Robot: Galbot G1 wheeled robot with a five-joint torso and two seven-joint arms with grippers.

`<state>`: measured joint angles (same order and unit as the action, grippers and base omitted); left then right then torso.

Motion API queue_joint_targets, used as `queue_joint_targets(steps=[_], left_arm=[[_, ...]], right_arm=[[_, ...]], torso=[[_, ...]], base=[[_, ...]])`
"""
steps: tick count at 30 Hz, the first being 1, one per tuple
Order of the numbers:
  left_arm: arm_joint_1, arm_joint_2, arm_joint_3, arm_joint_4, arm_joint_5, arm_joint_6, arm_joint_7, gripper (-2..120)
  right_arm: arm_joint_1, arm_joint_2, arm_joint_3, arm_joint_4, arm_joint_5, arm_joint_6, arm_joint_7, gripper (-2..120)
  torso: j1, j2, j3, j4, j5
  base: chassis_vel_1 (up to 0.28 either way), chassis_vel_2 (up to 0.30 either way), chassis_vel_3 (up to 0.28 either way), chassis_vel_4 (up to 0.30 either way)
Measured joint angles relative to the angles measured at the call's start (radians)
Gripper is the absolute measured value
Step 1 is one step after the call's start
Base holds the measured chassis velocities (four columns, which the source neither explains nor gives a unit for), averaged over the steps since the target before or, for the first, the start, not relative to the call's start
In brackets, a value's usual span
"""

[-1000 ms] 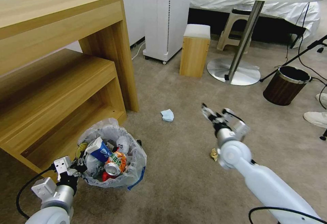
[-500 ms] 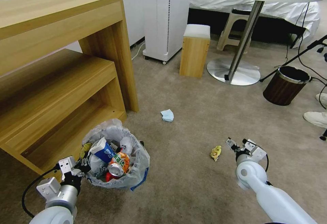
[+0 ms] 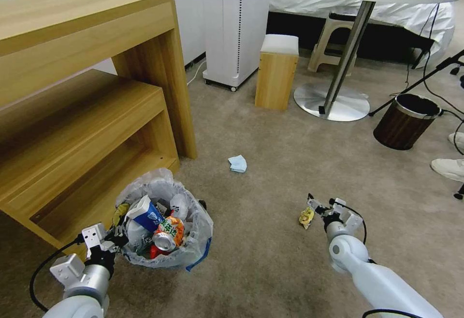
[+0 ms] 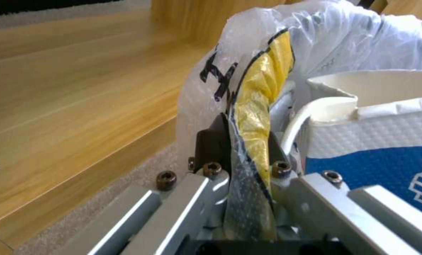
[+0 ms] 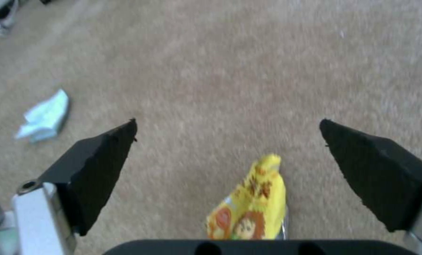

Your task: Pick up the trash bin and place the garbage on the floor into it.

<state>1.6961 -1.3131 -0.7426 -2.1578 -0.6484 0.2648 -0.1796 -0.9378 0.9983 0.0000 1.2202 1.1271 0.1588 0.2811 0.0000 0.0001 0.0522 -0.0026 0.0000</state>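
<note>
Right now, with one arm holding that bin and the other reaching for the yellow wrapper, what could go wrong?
The right gripper has its jaws wide open near the yellow wrapper; the thin foil might slide away or get pressed into the carpet. The left gripper seems to pinch only the bag liner at the trash bin rim, which could tear or slip. The bin is piled high, so things may spill.

White arms, silver wrists (black cables), black fingertips (image 5: 97,166).
</note>
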Motion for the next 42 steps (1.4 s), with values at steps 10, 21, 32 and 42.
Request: queue_joint_targets(steps=[10,21,32,42], left_arm=[[-0.001,-0.001,0.002,0.003,0.001,-0.002,0.001,3],[-0.002,-0.006,0.0,0.008,0.001,-0.003,0.001,3],[-0.012,-0.004,0.001,0.015,-0.002,-0.005,0.001,3],[-0.018,-0.003,0.002,0.027,-0.002,-0.006,0.001,3]], right_arm=[[0.045,0.044,-0.045,-0.116,-0.037,-0.003,0.005,91],[0.122,0.146,-0.132,-0.254,-0.109,-0.003,0.023,87],[0.113,0.176,-0.131,-0.311,-0.153,0.011,0.011,66],[0.098,0.184,-0.116,-0.341,-0.184,0.038,-0.01,37]], torso=[[0.0,0.0,0.0,-0.0002,-0.0001],[0.0,0.0,0.0,-0.0001,0.0],[0.0,0.0,0.0,0.0,-0.0001],[0.0,0.0,0.0,-0.0001,0.0]], base=[[0.0,0.0,0.0,0.0],[0.0,0.0,0.0,0.0],[0.0,0.0,0.0,0.0],[0.0,0.0,0.0,0.0]])
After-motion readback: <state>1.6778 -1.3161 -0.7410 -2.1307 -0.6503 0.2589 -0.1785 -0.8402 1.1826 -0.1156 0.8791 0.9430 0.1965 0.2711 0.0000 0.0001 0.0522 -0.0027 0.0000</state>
